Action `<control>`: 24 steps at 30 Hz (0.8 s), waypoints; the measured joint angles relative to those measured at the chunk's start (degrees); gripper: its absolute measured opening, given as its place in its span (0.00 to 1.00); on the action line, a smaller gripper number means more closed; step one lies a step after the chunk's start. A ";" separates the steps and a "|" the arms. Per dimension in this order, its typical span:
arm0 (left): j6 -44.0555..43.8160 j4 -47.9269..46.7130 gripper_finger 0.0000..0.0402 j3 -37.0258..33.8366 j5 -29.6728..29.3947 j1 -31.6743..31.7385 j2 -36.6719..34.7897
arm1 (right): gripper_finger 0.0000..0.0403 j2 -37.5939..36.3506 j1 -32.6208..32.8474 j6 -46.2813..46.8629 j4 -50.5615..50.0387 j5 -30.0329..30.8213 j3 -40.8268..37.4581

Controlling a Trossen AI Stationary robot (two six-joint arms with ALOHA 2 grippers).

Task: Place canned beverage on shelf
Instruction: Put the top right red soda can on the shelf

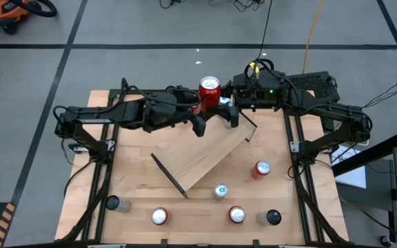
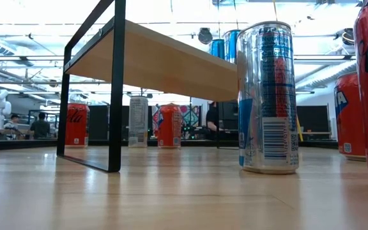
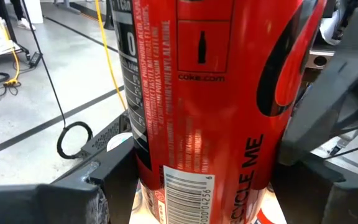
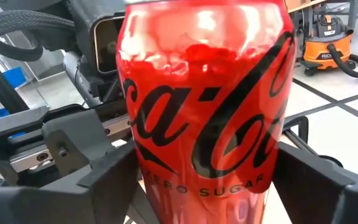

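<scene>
A red cola can (image 1: 209, 89) is held upright in the air over the table's far middle, between my two arms. My left gripper (image 1: 200, 114) reaches it from the left and my right gripper (image 1: 229, 110) from the right. Each wrist view shows the can filling the gap between that arm's fingers, in the left wrist view (image 3: 210, 93) and in the right wrist view (image 4: 204, 99). The shelf (image 1: 205, 155) is a light-wood board that stands slantwise on the table on its black end brackets (image 1: 169, 176). It also shows in the low view (image 2: 165, 61). My left gripper (image 3: 204, 193) pinches the can's side wall (image 3: 151, 180) between its two fingers, low on the can by the barcode. The fingers come level from the table's left. The can stands upright, lifted clear. My right gripper (image 4: 204, 193) has its two fingers against the can's opposite sides (image 4: 148, 174), low on the can at the level of the lower lettering. The fingers come level from the table's right. The can is upright and clear of the table.
Several cans stand on the near half of the table: a red one (image 1: 261, 169), a silver-blue one (image 1: 220, 191), two red ones (image 1: 159, 216) (image 1: 237, 214) and two dark ones (image 1: 112, 203) (image 1: 273, 218). The silver-blue can (image 2: 267, 96) is close in the low view.
</scene>
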 joint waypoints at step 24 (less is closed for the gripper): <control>-2.42 -2.87 0.99 0.10 1.52 -1.96 -2.12 | 0.67 -0.02 0.11 -0.03 -0.05 -0.79 -0.17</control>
